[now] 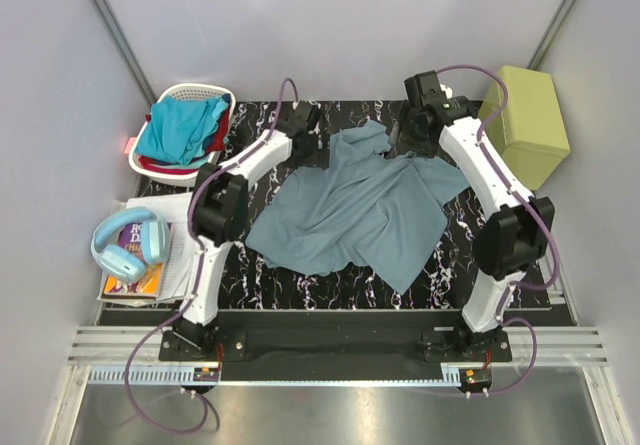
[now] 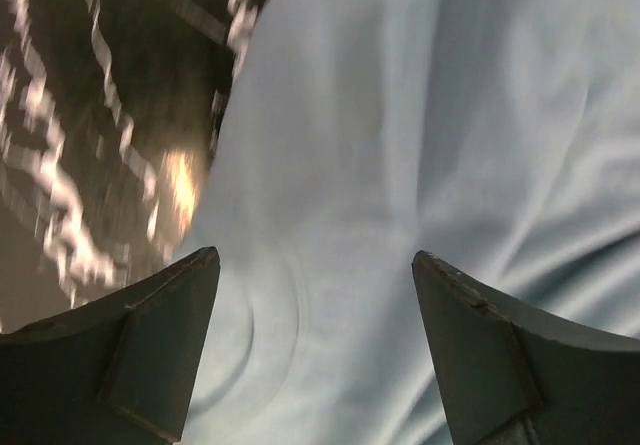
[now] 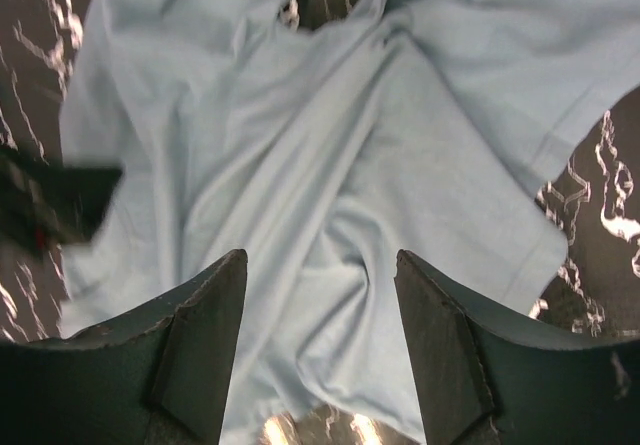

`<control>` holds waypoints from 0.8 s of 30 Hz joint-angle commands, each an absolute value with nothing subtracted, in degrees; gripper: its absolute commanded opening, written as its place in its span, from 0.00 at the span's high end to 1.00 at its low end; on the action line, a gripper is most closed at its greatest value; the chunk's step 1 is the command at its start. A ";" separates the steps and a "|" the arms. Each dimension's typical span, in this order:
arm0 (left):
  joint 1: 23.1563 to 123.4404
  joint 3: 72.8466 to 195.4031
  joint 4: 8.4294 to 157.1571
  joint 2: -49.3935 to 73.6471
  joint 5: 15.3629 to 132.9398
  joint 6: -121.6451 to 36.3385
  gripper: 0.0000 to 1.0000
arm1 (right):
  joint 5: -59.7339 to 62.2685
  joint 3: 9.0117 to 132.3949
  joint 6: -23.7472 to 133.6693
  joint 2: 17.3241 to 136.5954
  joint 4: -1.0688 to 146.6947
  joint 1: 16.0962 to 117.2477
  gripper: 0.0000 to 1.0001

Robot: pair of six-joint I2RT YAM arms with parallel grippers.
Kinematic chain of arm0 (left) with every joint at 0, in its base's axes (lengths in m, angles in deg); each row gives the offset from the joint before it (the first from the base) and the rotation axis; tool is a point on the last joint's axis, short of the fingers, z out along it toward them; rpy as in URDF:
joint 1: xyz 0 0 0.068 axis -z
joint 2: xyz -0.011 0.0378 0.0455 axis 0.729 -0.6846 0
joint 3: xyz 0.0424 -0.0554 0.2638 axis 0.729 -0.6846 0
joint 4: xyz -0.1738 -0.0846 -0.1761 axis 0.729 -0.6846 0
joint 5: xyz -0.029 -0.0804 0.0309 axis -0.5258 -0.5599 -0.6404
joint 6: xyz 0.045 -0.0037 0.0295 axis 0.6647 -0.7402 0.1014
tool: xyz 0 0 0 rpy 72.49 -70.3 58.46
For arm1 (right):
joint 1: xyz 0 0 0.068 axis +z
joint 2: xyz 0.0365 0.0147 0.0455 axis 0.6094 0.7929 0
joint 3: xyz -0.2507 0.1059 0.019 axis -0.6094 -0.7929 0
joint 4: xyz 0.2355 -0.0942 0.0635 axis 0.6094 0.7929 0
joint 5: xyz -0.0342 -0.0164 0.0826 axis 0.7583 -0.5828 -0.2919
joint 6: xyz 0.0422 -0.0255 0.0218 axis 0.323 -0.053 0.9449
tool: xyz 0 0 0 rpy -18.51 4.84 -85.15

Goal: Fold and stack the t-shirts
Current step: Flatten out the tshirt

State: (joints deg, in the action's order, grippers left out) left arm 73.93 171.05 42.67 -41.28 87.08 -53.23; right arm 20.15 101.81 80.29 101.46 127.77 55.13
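From above, the grey-blue t-shirt [image 1: 360, 215] is lying crumpled on the table [image 1: 455, 275] and the turquoise t-shirt [image 1: 180, 130] is waiting in the basket [image 1: 195, 90]: nothing is folded yet. In the left wrist view, the left gripper [image 2: 315, 265] is hovering spread and empty over the cloth. In the right wrist view, the right gripper [image 3: 320, 260] is doing likewise.

Left end effector [image 2: 315, 260] and right end effector [image 3: 320, 257], jaws spread wide.

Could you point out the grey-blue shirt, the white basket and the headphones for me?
grey-blue t-shirt [image 1: 360, 215], top view, middle of the spread cloth.
white basket [image 1: 195, 89], top view, its far rim.
headphones [image 1: 122, 262], top view, the nearer ear cup.
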 commanded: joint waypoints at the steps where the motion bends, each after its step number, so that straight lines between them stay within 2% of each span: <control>1: 73.96 185.95 41.85 -45.70 84.17 -48.65 0.17 | 22.70 95.98 79.00 93.97 124.16 57.32 0.32; 11: 71.85 192.03 41.41 -54.49 82.76 -48.48 0.15 | 25.08 85.69 77.68 87.99 122.76 58.73 0.33; 18: 71.41 192.03 40.88 -56.43 82.76 -48.48 0.18 | 24.38 86.21 77.76 87.90 122.75 58.73 0.33; 21: 70.79 191.95 40.44 -57.04 82.76 -48.91 0.24 | 24.46 86.30 77.77 87.90 122.76 58.73 0.33; 24: 70.27 191.51 40.00 -57.22 82.76 -49.35 0.40 | 24.73 85.86 77.77 87.81 122.76 58.73 0.36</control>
State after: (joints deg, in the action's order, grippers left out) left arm 70.98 190.62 40.68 -56.97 84.02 -49.05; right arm 23.04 85.35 78.36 90.38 124.27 58.39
